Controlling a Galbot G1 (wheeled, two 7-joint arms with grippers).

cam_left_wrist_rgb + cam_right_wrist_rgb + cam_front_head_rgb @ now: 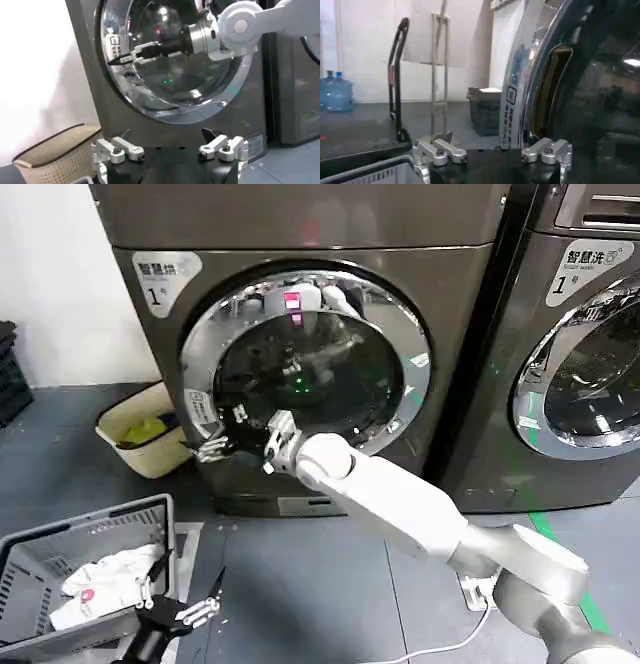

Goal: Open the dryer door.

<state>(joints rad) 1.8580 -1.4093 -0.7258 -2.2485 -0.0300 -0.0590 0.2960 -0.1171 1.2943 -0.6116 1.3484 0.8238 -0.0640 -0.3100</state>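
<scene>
Right claw (222, 446) reached to left edge of big round chrome-ringed dark-glass dryer door (400, 334), tips at rim recess on dark grey-bronze dryer (460, 274); jaws wide, nothing held. Door lay directly ahead of claw, rim edge upright between open tips in right wrist view. Judged: door not yet swung out. Left claw (190, 612) parked low near grey slatted basket (100, 519), jaws wide, empty. Basket held white cloths (105, 579). Beige bin (125, 416) beside dryer held something yellow-green.

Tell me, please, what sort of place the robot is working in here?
Probably a laundry room or appliance test area: the dryer beside a second front-loading machine, plus a grey laundry basket with clothes on the floor.
</scene>
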